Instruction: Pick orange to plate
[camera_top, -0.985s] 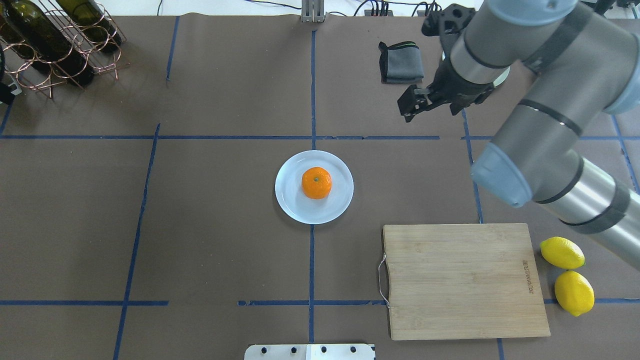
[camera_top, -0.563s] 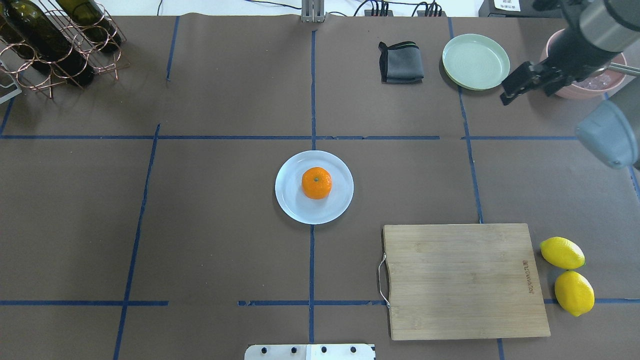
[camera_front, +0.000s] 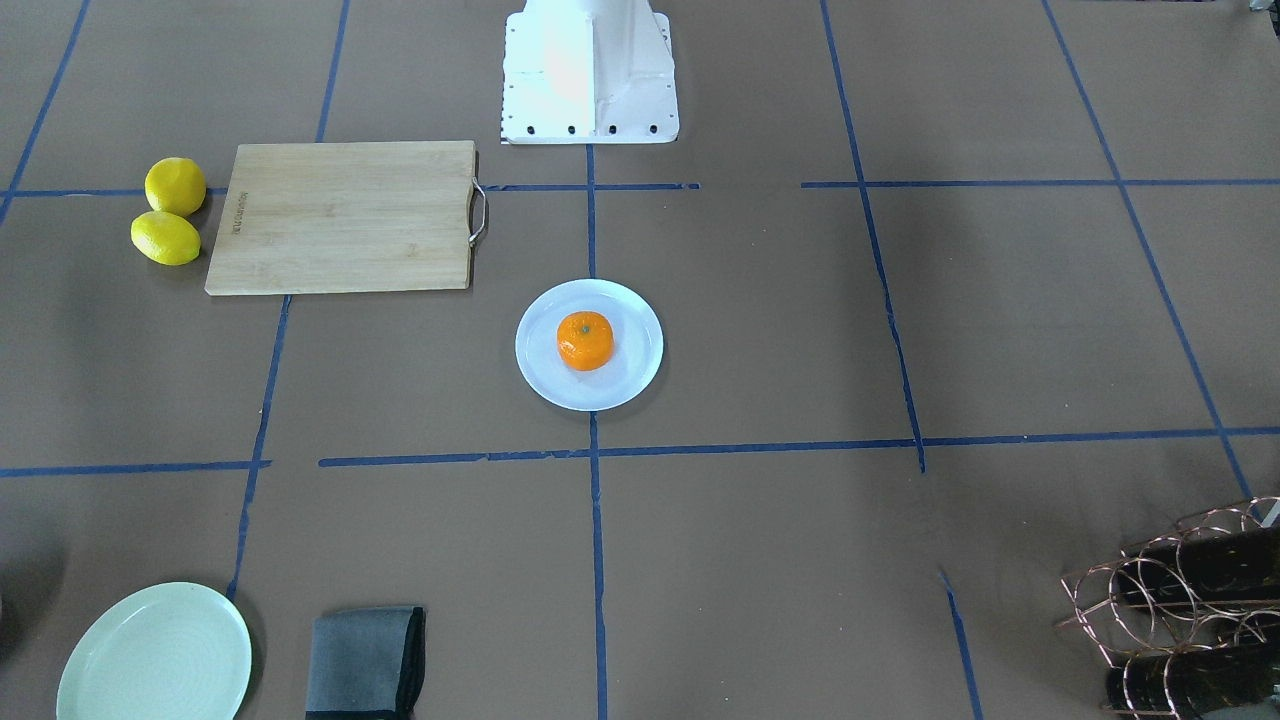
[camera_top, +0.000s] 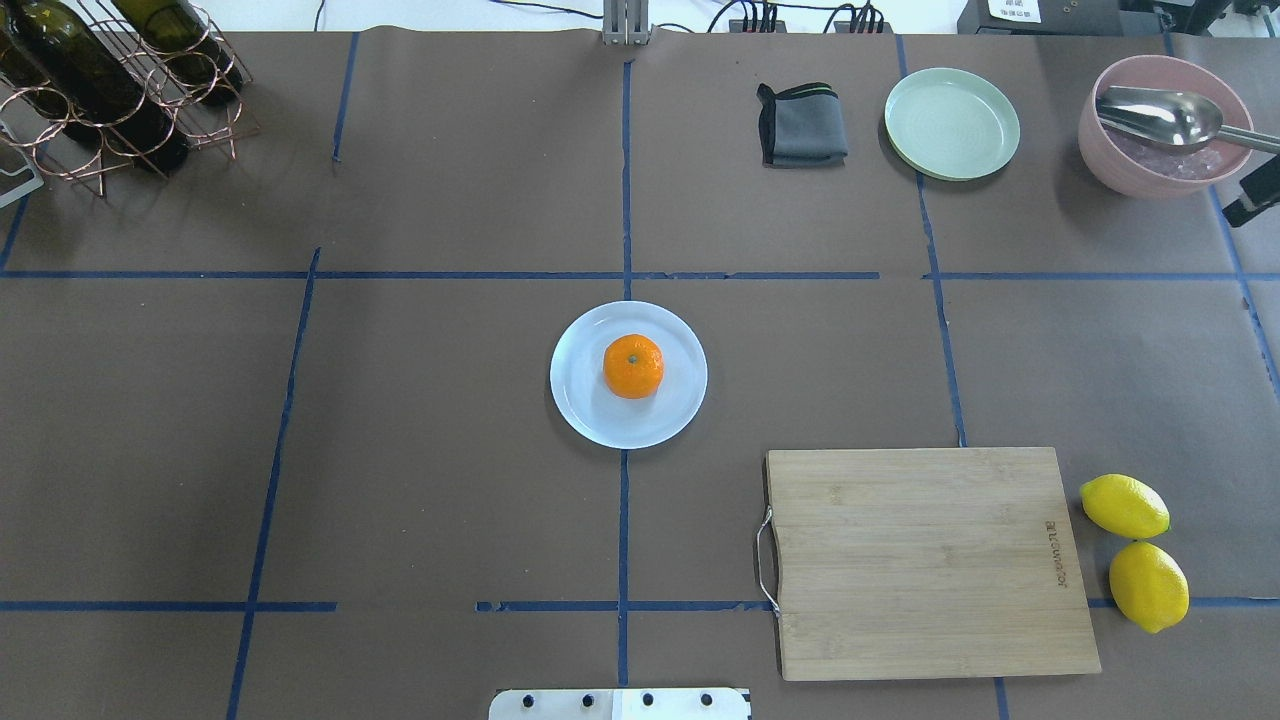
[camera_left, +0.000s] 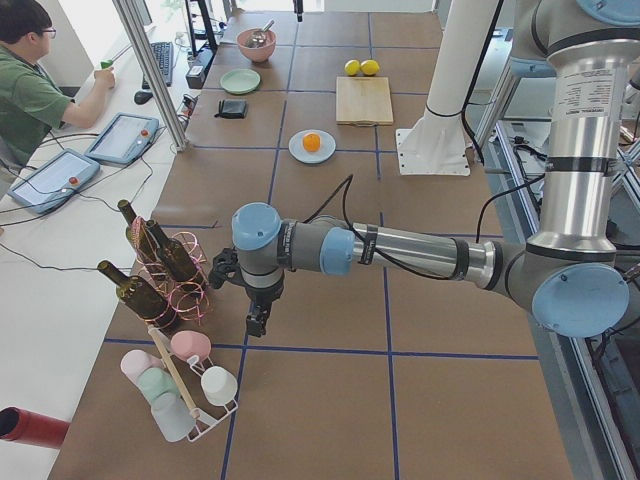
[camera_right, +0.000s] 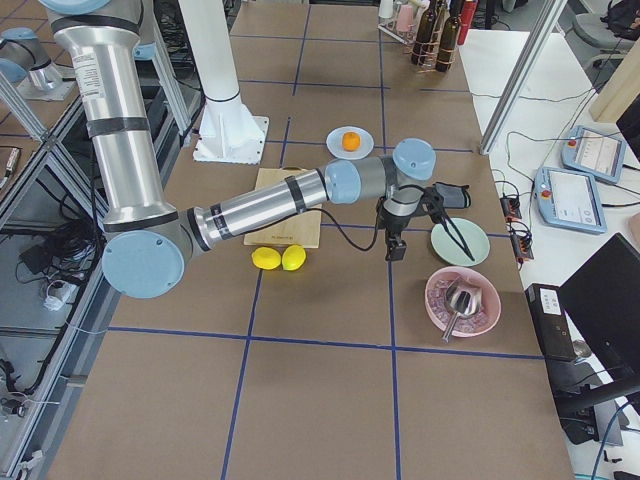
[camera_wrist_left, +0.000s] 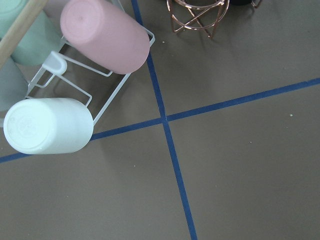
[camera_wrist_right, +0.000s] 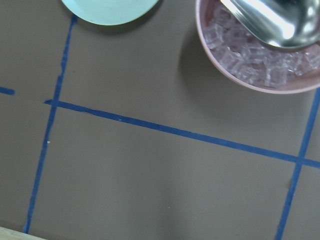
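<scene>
The orange (camera_top: 633, 366) rests a little right of the middle of the white plate (camera_top: 580, 400) at the table's centre, and nothing touches it. It also shows in the front-facing view, orange (camera_front: 585, 340) on plate (camera_front: 630, 375). My right gripper (camera_right: 396, 248) hangs far off, above the table between the pale green plate and the pink bowl. Overhead, only a black piece of it (camera_top: 1258, 200) shows at the right edge, so I cannot tell its state. My left gripper (camera_left: 257, 322) points down beside the wine rack at the table's left end; I cannot tell its state either.
A wooden cutting board (camera_top: 930, 560) lies near the front right, with two lemons (camera_top: 1125, 505) beside it. At the back right are a grey cloth (camera_top: 802, 125), a pale green plate (camera_top: 952, 122) and a pink bowl (camera_top: 1100, 150) holding ice and a spoon. A wine rack (camera_top: 110, 80) stands back left.
My right arm has swung right and nearly out of the overhead view, uncovering the green plate and the pink bowl. The orange and the white plate have not moved.
</scene>
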